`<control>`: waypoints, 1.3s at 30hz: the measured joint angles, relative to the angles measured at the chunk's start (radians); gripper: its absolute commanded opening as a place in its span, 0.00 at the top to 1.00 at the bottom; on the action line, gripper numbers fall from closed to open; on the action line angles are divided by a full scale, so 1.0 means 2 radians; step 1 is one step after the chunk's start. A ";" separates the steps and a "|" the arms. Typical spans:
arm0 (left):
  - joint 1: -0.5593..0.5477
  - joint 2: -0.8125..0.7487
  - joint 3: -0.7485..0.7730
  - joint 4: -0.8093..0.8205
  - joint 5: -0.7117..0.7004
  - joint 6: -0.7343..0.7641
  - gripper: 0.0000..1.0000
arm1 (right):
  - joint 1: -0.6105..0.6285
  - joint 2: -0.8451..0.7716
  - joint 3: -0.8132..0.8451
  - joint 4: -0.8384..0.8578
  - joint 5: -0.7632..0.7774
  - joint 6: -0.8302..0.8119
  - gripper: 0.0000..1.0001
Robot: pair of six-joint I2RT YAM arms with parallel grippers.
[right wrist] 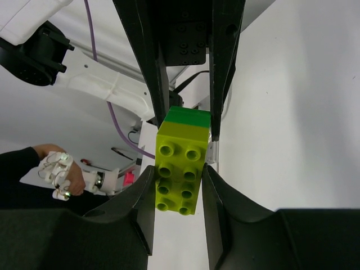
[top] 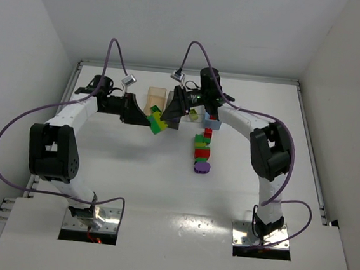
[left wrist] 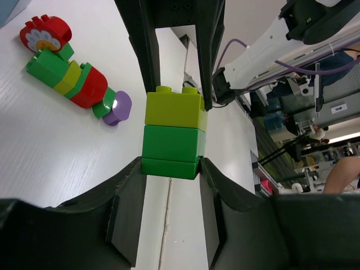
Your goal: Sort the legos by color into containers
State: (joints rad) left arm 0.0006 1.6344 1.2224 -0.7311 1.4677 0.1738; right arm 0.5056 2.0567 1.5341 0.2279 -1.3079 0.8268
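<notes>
Splitting a stack [top: 157, 121], my left gripper [left wrist: 170, 167] clamped its green brick [left wrist: 170, 145], my right gripper [right wrist: 178, 174] its lime brick [right wrist: 179, 194]. A straight pull seemed due next.

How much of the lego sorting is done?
Done: can't tell, the plastic bins are mostly hidden. In hand: left pincer and right pincer both grip one lime-and-green plastic brick stack. To do: the row of red, green and purple bricks lies unsorted on the white table.

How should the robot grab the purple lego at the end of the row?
From above, pinching the purple lego across its left and right sides. Those sides are bare, while its far side butts against a green brick.
</notes>
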 measured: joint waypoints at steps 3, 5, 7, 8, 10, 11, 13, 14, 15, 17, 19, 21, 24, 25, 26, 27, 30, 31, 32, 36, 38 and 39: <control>0.000 0.000 0.000 -0.001 0.000 -0.001 0.79 | 0.000 0.000 0.000 0.002 0.000 0.000 0.94; 0.000 0.000 0.000 -0.001 0.000 -0.001 0.79 | -0.001 0.000 0.000 0.002 -0.001 0.000 0.94; 0.000 0.000 0.000 -0.001 0.000 -0.001 0.80 | -0.005 0.000 0.000 0.002 -0.001 0.000 0.94; -0.001 0.000 0.000 -0.001 0.000 -0.001 0.80 | -0.006 0.000 0.000 0.002 -0.001 0.000 0.94; -0.001 0.000 -0.002 0.000 0.000 0.001 0.81 | -0.008 0.000 0.000 0.002 -0.001 0.000 0.94; -0.001 0.000 -0.003 0.000 0.000 0.002 0.81 | -0.009 -0.001 0.000 0.002 -0.001 0.000 0.94; -0.001 0.000 -0.005 0.001 0.001 0.003 0.81 | -0.010 -0.003 -0.005 0.003 -0.001 0.000 0.94; -0.001 0.000 -0.007 0.001 0.001 0.004 0.81 | -0.010 -0.004 -0.008 0.004 -0.001 0.000 0.94; -0.002 0.000 -0.008 0.001 0.001 0.005 0.82 | -0.011 -0.006 -0.011 0.003 -0.001 0.000 0.94; -0.004 0.000 -0.008 0.001 0.001 0.007 0.82 | -0.014 -0.010 -0.018 0.004 -0.001 0.000 0.94; -0.007 0.000 -0.009 0.001 0.001 0.010 0.82 | -0.016 -0.014 -0.020 0.004 -0.001 0.000 0.94; -0.008 0.000 -0.010 0.001 0.002 0.013 0.82 | -0.019 -0.016 -0.024 0.005 -0.001 0.000 0.94; -0.009 -0.004 -0.017 -0.008 0.001 0.019 0.83 | -0.031 -0.020 -0.028 0.004 -0.002 0.001 0.94; -0.008 -0.006 -0.023 -0.014 0.001 0.023 0.83 | -0.041 -0.021 -0.028 0.004 -0.001 0.002 0.94; -0.007 -0.008 -0.025 -0.017 0.001 0.024 0.83 | -0.051 -0.023 -0.030 0.004 0.000 0.002 0.94; -0.006 -0.010 -0.029 -0.019 0.001 0.026 0.83 | -0.061 -0.025 -0.031 0.004 0.000 0.002 0.94; -0.006 -0.015 -0.037 -0.025 0.000 0.030 0.83 | -0.087 -0.030 -0.036 0.004 0.000 0.002 0.94; -0.006 -0.017 -0.039 -0.026 0.000 0.031 0.83 | -0.092 -0.031 -0.037 0.004 0.000 0.002 0.94; -0.006 -0.018 -0.039 -0.027 0.000 0.031 0.83 | -0.094 -0.033 -0.039 0.004 0.000 0.002 0.94; -0.006 -0.025 -0.040 -0.035 -0.020 0.043 0.83 | -0.094 -0.047 -0.054 -0.001 -0.001 -0.003 0.94; -0.006 -0.033 -0.038 -0.039 -0.054 0.049 0.83 | -0.094 -0.059 -0.065 -0.012 -0.001 -0.015 0.94; -0.007 -0.038 -0.037 -0.031 -0.074 0.042 0.83 | -0.095 -0.065 -0.070 -0.020 0.000 -0.023 0.94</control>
State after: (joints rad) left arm -0.0143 1.5589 1.1492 -0.7940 1.3205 0.2577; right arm 0.3149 1.9274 1.3941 0.1886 -1.3083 0.7807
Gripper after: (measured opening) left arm 0.424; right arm 0.337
